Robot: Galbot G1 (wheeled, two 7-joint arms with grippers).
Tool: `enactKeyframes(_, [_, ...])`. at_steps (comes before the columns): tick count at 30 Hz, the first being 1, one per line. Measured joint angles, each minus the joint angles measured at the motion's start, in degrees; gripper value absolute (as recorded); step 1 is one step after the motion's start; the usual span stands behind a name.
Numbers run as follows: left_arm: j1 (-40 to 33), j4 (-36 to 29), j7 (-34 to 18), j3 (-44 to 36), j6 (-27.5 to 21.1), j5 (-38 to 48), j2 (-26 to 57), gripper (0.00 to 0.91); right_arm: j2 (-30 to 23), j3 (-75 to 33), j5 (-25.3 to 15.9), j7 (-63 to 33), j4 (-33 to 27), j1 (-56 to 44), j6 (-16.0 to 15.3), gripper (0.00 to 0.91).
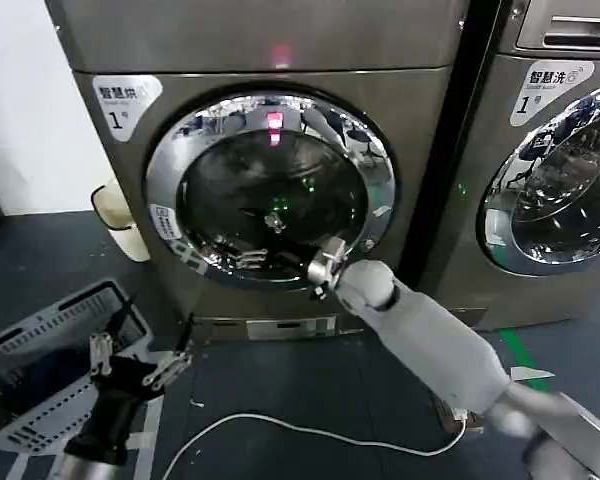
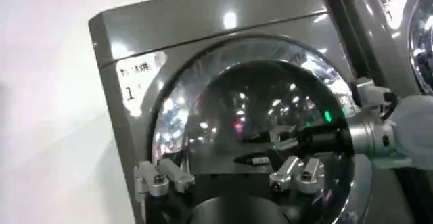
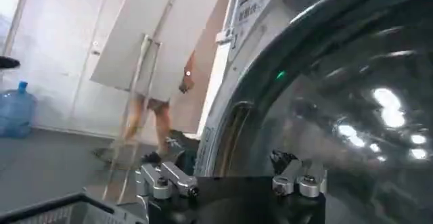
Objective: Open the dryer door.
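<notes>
1. Basket (image 1: pixel 40 350): it sits on the floor (image 1: pixel 310 390) at the left, in front of the dryer's lower left corner and off the door's front, so it appears not to obstruct the swing.
2. Left gripper (image 1: pixel 140 352): it hangs low over the basket's right edge, well apart from the door. Its fingers are spread and hold nothing. The arm appears parked so that the right arm can work alone. Its wrist camera faces the dryer front.
3. Dryer (image 1: pixel 130 180): it is the left machine of the two, marked with a "1" label at the upper left corner of its front panel.
4. Door (image 1: pixel 180 170): it sits in the centre of the dryer front and lies flush with the panel, so it reads as closed. A small white sticker sits on the left part of the rim.
5. Right gripper (image 1: pixel 326 268): it is raised in front of the lower middle of the door, its fingers pointing left across the glass; contact cannot be confirmed. In the right wrist view the fingers (image 3: pixel 166 180) stand apart with nothing between them. This position probably serves to catch the rim edge for a pull.
6. Second machine (image 1: pixel 560 180): it stands at the right and is not involved.
</notes>
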State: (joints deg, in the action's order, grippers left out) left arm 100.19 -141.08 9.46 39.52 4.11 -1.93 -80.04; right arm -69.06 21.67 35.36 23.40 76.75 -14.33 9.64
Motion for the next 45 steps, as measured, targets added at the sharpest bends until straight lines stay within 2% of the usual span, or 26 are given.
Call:
enactKeyframes(23, [1.3,-0.8,-0.1,0.6,0.4,0.1,-0.6,0.907,-10.6,2.5,-2.3,1.7,-14.3,6.4,2.4,0.907])
enactKeyframes(45, [2.1,-1.0,-0.2,2.0,0.9,0.8,-0.6,0.907,-16.4,4.7,-2.2,6.7,-23.2,9.9,3.1,0.907])
